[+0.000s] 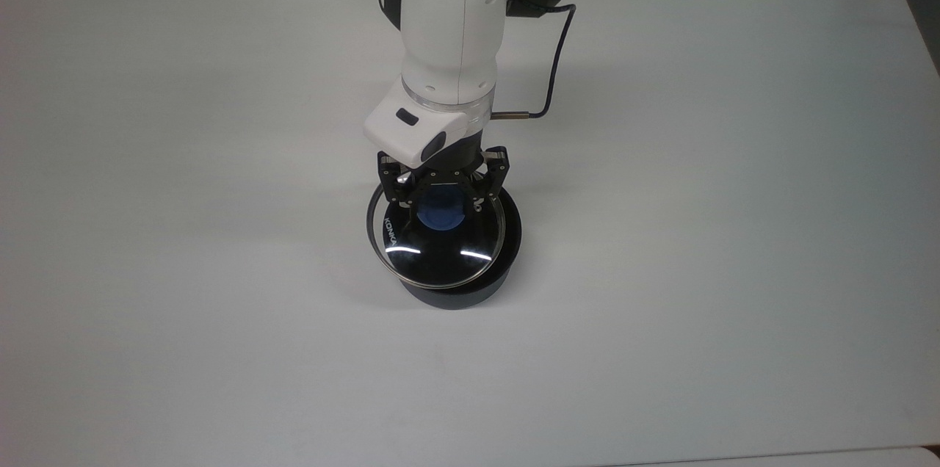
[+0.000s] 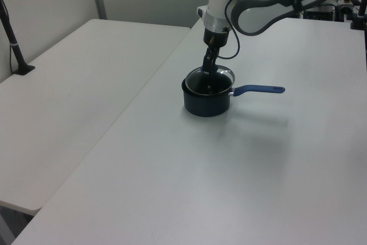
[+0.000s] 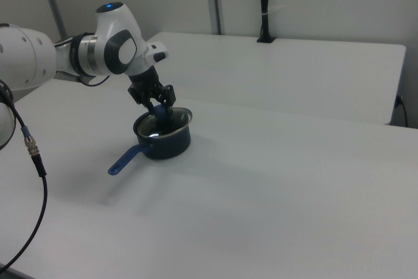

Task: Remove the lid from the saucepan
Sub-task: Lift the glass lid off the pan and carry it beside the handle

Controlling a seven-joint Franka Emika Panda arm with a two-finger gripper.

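The dark saucepan (image 1: 490,289) stands mid-table, and its blue handle (image 2: 261,89) points to the left view's right. The glass lid (image 1: 439,250) with white lettering sits slightly raised and shifted over the pan's rim toward the top view's left. My gripper (image 1: 441,203) comes down from above and is closing on the lid's blue knob (image 1: 441,216), with one black finger on each side. The right view has the saucepan (image 3: 168,145), its handle (image 3: 124,159) and the gripper (image 3: 160,110) over it.
The white table (image 1: 698,232) lies bare around the pan. A second table (image 2: 69,101) adjoins on the left view's left. A black cable (image 1: 558,63) loops off the wrist. A black post (image 3: 263,4) stands at the far table's edge.
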